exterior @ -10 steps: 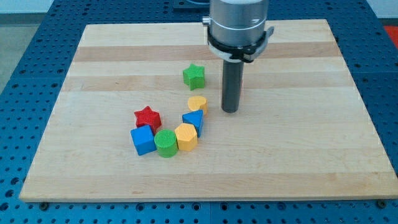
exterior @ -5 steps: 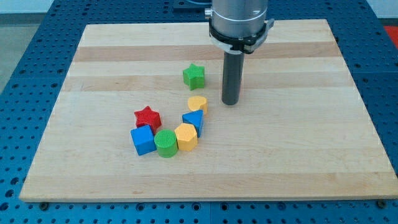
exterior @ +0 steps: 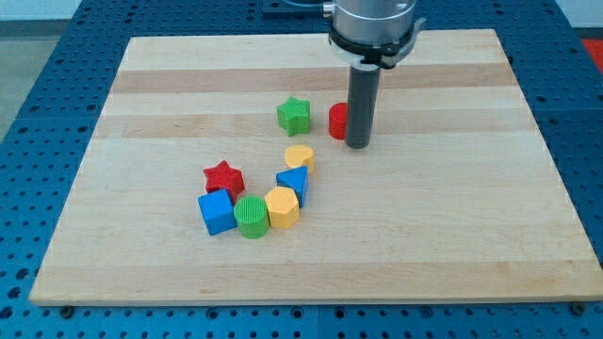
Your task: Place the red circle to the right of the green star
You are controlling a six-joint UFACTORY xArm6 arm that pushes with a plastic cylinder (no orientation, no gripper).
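The green star (exterior: 294, 115) lies on the wooden board (exterior: 452, 235), a little above its middle. The red circle (exterior: 337, 121) sits just to the star's right, with a small gap between them; its right part is hidden behind my rod. My tip (exterior: 357, 145) rests on the board at the red circle's lower right edge, close against it.
A curved cluster lies lower left of the star: yellow heart (exterior: 300, 156), blue triangle (exterior: 293, 180), yellow hexagon (exterior: 282, 207), green circle (exterior: 252, 217), blue cube (exterior: 216, 212), red star (exterior: 223, 177).
My rod has moved farther back and to the right across the frames. The red circle, hidden behind the rod before, now shows to the right of the green star.
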